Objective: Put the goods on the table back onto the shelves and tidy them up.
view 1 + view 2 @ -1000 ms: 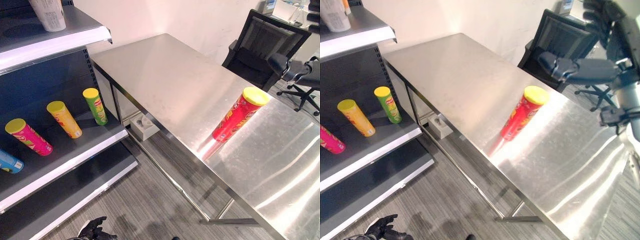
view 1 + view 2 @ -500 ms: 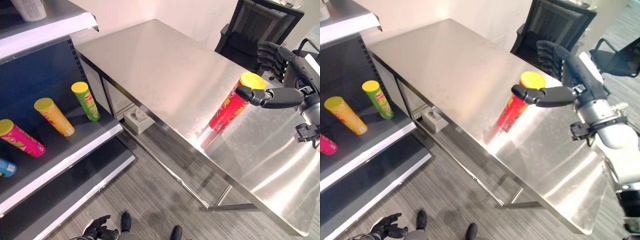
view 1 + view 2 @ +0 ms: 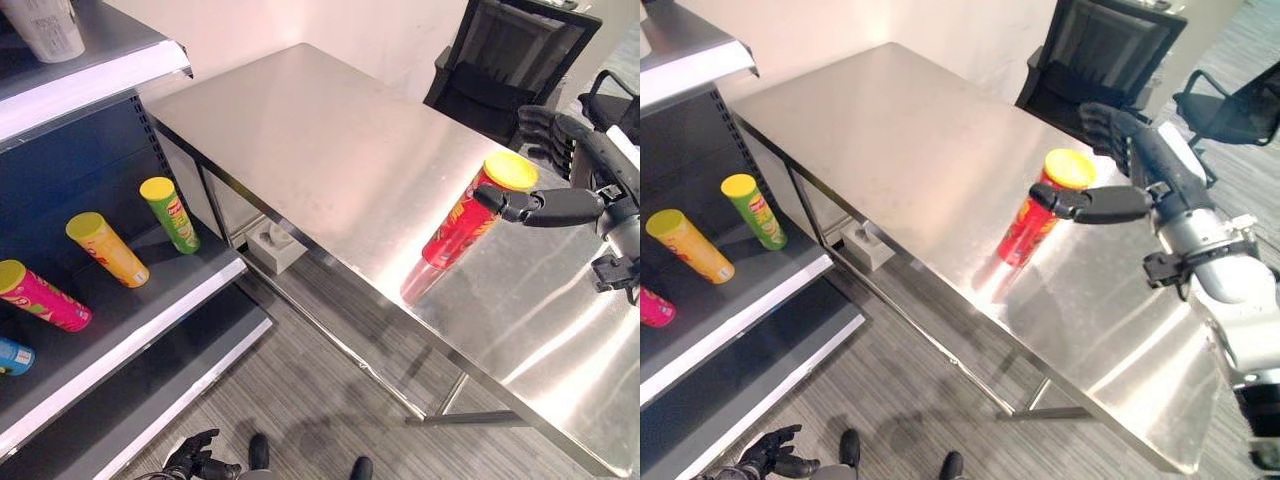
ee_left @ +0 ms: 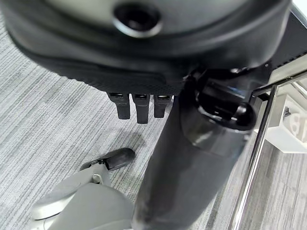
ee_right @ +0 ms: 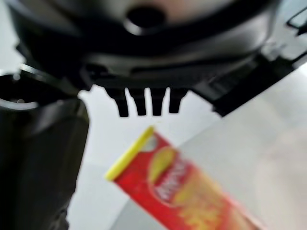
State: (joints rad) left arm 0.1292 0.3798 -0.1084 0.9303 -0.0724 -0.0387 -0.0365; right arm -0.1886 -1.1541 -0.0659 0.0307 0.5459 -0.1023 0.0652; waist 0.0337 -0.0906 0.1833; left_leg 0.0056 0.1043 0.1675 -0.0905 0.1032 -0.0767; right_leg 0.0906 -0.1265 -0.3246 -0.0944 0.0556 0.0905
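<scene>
- Right hand (image 3: 1140, 160): spread open, empty, thumb just short of the red can (image 3: 1040, 215).
- I close evenly mid-body; it tips easily.

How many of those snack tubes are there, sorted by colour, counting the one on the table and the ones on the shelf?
Red tube, on the table: 1
Green tube, on the shelf: 1
Orange tube, on the shelf: 1
Pink tube, on the shelf: 1
Blue tube, at the shelf's edge of view: 1
Total: 5
</scene>
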